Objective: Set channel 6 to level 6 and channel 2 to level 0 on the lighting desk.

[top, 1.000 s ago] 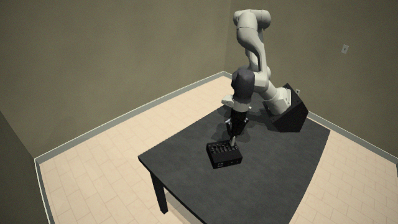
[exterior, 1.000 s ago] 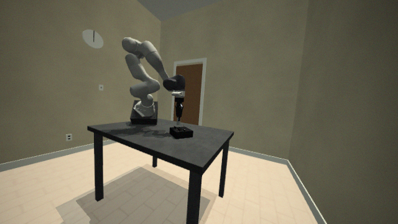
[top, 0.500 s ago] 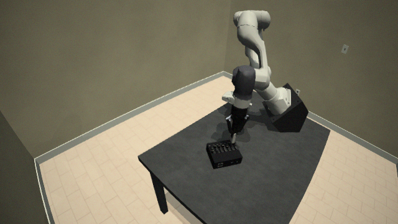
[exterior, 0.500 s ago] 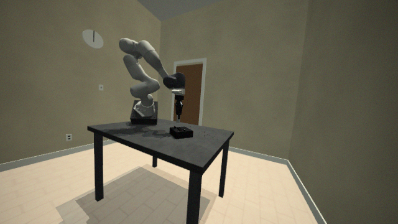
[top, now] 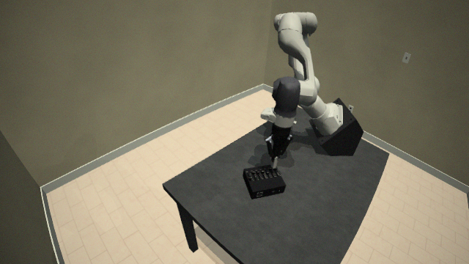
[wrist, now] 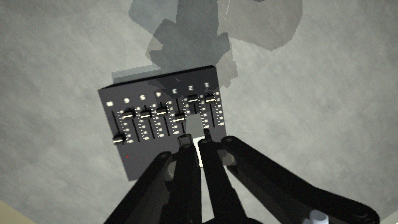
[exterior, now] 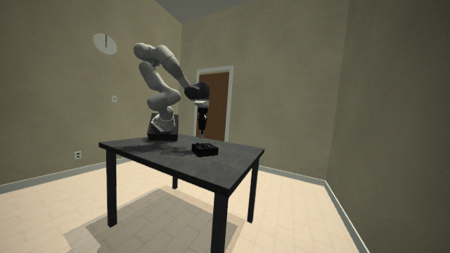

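One black lighting desk [wrist: 165, 125] sits on the dark table [wrist: 310, 100], and in the wrist view it carries seven faders, counted left to right: the first cap [wrist: 118, 139] lies lowest, the next three [wrist: 145, 114] line up higher, the fifth [wrist: 179, 118] just below them, and the last two [wrist: 209, 99] highest. One gripper [wrist: 196, 140] (fingers closed on a light grey peg) hangs over the desk's near edge by the two right-hand channels.
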`<state>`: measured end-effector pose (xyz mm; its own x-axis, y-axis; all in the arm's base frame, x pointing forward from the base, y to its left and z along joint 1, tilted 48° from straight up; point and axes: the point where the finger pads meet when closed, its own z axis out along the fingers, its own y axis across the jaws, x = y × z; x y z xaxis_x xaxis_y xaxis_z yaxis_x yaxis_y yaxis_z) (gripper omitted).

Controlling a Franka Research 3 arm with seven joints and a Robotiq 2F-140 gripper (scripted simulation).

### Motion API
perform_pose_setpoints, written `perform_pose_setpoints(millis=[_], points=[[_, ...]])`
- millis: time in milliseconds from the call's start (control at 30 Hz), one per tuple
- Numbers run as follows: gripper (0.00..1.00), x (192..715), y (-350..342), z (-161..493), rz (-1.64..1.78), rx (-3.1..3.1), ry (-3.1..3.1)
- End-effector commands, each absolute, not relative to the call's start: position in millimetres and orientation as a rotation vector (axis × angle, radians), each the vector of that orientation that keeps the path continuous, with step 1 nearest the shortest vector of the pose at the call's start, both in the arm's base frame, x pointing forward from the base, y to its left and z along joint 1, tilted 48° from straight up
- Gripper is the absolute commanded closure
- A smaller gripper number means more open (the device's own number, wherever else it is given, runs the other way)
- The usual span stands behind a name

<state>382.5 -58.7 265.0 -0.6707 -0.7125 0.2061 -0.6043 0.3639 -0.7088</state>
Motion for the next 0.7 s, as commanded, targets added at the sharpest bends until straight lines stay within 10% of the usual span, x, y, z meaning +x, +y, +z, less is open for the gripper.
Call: perform_pose_setpoints(millis=[0,667], points=[[1.00,383,-62,269,-1.243,-1.494,2.404],[1.00,400,-97,309,-1.370,-2.276,1.995]])
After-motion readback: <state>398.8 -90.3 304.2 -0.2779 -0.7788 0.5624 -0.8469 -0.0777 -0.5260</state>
